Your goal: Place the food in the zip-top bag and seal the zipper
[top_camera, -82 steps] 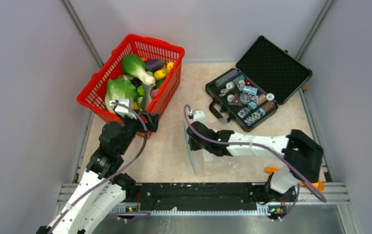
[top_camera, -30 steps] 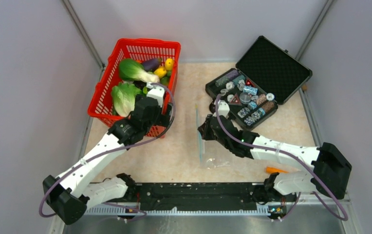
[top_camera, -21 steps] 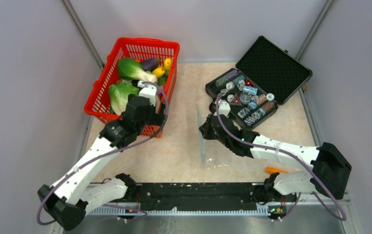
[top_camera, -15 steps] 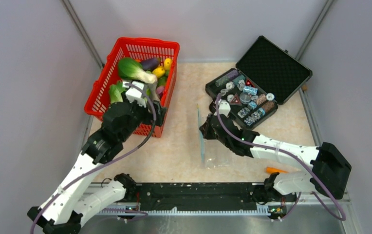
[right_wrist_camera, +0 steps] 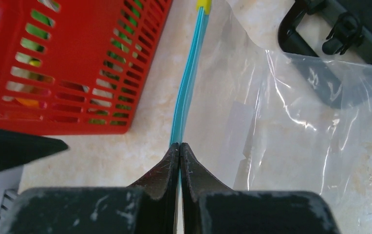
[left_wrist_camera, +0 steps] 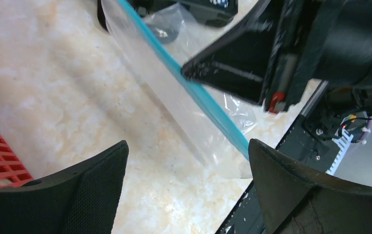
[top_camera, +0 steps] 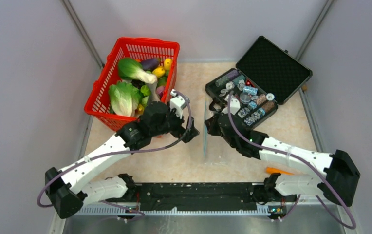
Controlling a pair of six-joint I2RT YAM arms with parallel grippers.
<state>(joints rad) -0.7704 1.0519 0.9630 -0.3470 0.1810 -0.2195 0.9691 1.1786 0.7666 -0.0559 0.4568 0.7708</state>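
The zip-top bag [top_camera: 225, 157] hangs from my right gripper above the table, its light-blue zipper [top_camera: 205, 132] held up on edge. My right gripper [right_wrist_camera: 179, 146] is shut on the zipper [right_wrist_camera: 188, 85], with a yellow slider [right_wrist_camera: 203, 6] at the strip's far end. In the top view the right gripper [top_camera: 213, 127] sits at the bag's mouth. My left gripper [top_camera: 190, 132] is open and empty just left of the zipper. The left wrist view shows the zipper [left_wrist_camera: 201, 100] and clear bag [left_wrist_camera: 174, 102] beyond its open fingers [left_wrist_camera: 84, 187]. The food, leafy greens [top_camera: 123, 97], eggplant [top_camera: 151, 63] and yellow pieces [top_camera: 168, 63], lies in the red basket [top_camera: 101, 108].
An open black case [top_camera: 271, 63] with small trinkets stands at the back right, close behind the bag. An orange tool [top_camera: 276, 170] lies near the right arm's base. The red basket [right_wrist_camera: 67, 63] stands close to the left of the zipper.
My left gripper left the basket and swung right, empty, to the bag's mouth. My right gripper shifted slightly right and back, still holding the zipper.
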